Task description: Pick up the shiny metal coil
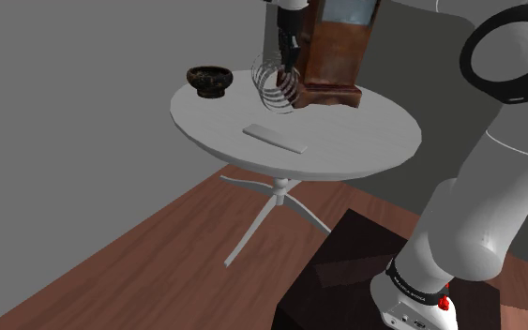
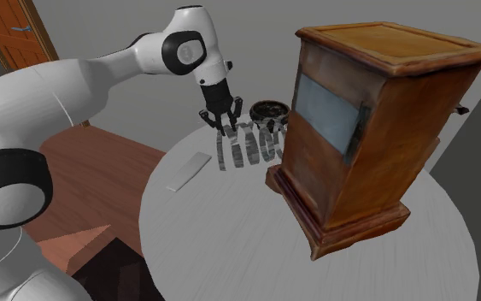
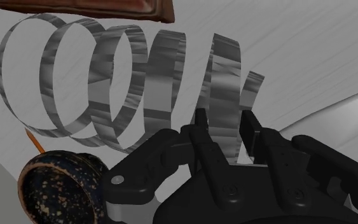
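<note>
The metal coil (image 1: 276, 82) is a loose spiral of grey shiny bands lying on its side on the round table (image 1: 346, 141), right beside the wooden box (image 1: 332, 47). My black gripper (image 1: 288, 52) comes down on the coil's end farthest from the bowl. In the wrist view the gripper (image 3: 225, 124) has one band of the coil (image 3: 165, 70) filling the gap between its two fingers, so it is shut on that band. From the second exterior view the gripper (image 2: 224, 130) sits over the coil (image 2: 249, 147).
A dark speckled bowl (image 1: 209, 79) (image 3: 60, 184) stands near the coil at the table's far edge. The tall wooden box (image 2: 366, 120) crowds the coil's other side. A flat grey slab (image 1: 274, 138) lies nearer the front. Wooden floor lies below.
</note>
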Controlling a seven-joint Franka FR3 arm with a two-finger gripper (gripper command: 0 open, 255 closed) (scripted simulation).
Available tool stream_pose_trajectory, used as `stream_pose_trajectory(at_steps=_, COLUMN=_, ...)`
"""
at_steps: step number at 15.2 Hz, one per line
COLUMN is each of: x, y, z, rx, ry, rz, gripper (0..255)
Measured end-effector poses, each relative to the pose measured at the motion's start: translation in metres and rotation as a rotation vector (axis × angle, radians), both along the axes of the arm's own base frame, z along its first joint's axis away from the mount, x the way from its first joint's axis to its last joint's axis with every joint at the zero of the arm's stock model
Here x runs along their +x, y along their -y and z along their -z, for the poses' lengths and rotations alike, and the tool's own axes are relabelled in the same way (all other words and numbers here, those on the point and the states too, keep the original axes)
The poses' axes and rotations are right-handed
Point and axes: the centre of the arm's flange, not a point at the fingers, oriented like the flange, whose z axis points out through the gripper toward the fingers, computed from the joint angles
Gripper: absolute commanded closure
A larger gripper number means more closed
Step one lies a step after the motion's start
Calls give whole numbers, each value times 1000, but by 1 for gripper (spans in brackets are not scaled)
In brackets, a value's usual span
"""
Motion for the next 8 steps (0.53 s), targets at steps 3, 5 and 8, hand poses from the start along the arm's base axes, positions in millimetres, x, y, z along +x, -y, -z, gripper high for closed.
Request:
stream_pose_trajectory(at_steps=3, x=0, y=0, z=-15, rx=0, ry=0, rz=0, gripper=255)
stream_pose_trajectory(at_steps=5, x=-1, y=1, z=-26, rx=0, ry=0, rz=0, gripper=255)
stream_pose_trajectory(at_steps=8, x=-1, y=0, z=-39, rx=0, ry=0, rz=0, gripper=255)
